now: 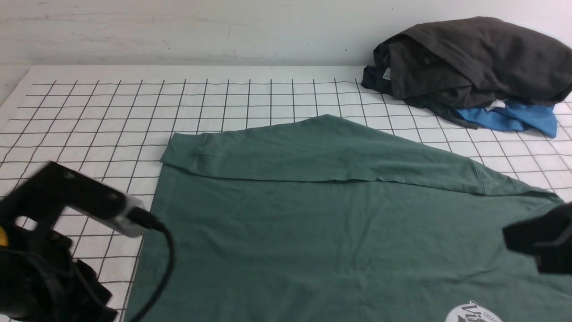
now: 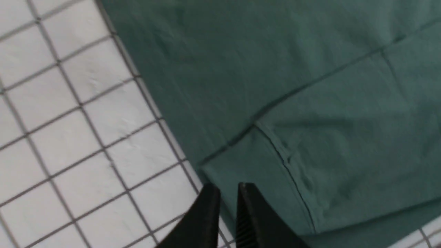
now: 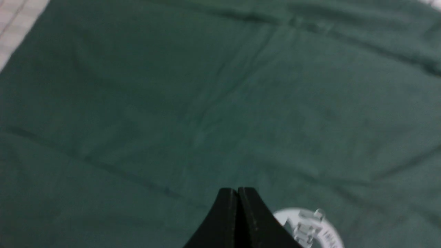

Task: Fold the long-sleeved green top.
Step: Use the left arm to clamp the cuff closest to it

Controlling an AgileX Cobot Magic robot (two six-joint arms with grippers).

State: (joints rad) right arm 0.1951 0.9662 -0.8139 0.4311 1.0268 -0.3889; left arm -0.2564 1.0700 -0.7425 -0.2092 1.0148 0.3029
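The top (image 1: 313,232) lies flat across the centre and lower right of the front view, one sleeve (image 1: 313,152) folded along its upper edge. The left gripper (image 2: 229,189), jaws slightly parted and empty, hangs at the cuff; the right gripper (image 3: 237,193), jaws pressed together and empty, hangs over the chest. For the next fold, spread wider, pinch both layers, and lift evenly. The surface is a white gridded mat (image 1: 89,116), with a clothes pile (image 1: 469,62) at upper right against a white wall (image 1: 178,31).

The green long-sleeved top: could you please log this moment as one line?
dark-green cotton jersey top flat, sleeve folded across | left gripper slightly open by cuff | right gripper shut, empty, over chest
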